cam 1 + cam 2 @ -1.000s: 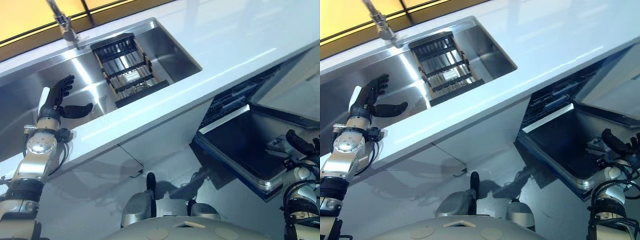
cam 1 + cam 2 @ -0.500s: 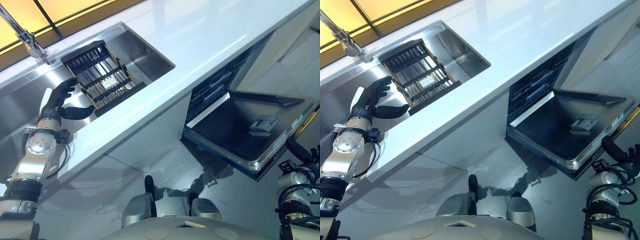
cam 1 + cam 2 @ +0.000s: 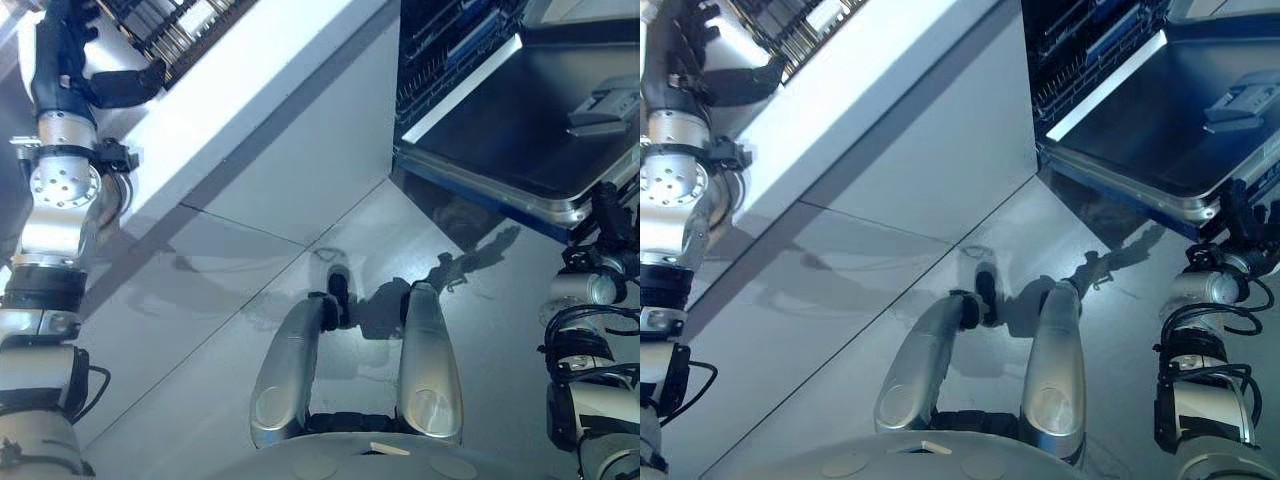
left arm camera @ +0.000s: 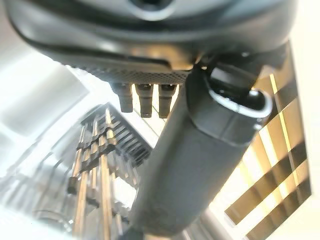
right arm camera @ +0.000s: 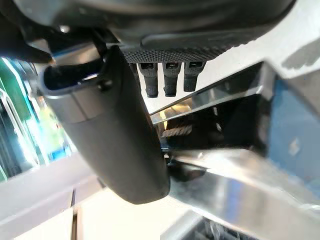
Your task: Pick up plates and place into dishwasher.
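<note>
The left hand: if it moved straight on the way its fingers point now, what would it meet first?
Most likely the dark dish rack in the sink. The left hand is open, and the rack's bars lie just past its fingers. Depth is unclear, so how far apart they are cannot be told.

This is a kitchen. A white table [image 3: 250,70] runs above plain grey cabinet fronts [image 3: 300,170], and a dark slatted dish rack [image 4: 100,165] sits in a steel sink just past the left hand's fingers [image 4: 142,100]. A built-in dishwasher [image 3: 450,50] stands open, its wire racks showing and its steel-lined door [image 3: 1160,130] folded down just past the right hand's fingers [image 5: 170,80]. The floor [image 3: 200,330] is smooth, glossy grey.
</note>
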